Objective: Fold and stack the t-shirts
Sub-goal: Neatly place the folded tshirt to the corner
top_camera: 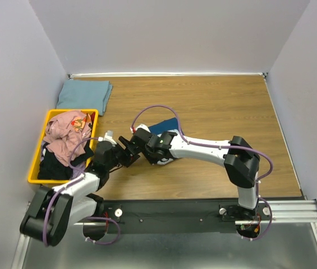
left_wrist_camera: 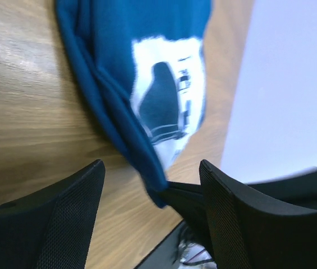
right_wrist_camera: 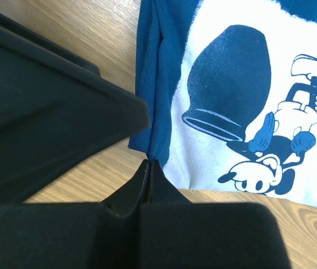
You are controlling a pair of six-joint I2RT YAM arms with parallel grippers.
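The navy t-shirt (right_wrist_camera: 225,101) with a white cartoon print lies on the wooden table, mostly hidden under my right arm in the top view (top_camera: 164,124). My right gripper (right_wrist_camera: 150,163) is shut on the shirt's near corner edge. My left gripper (left_wrist_camera: 152,188) is open, its fingers (left_wrist_camera: 63,218) either side of that same corner (left_wrist_camera: 147,162), just in front of the right gripper. In the top view the two grippers meet tip to tip, left (top_camera: 128,153) and right (top_camera: 138,139). A folded pale grey-blue t-shirt (top_camera: 84,94) lies at the back left. Pink (top_camera: 65,134) and black (top_camera: 54,166) shirts sit crumpled in the bin.
The yellow plastic bin (top_camera: 35,162) stands at the left edge of the table beside my left arm. White walls enclose the table on three sides. Bare wood (top_camera: 231,106) stretches across the middle and right.
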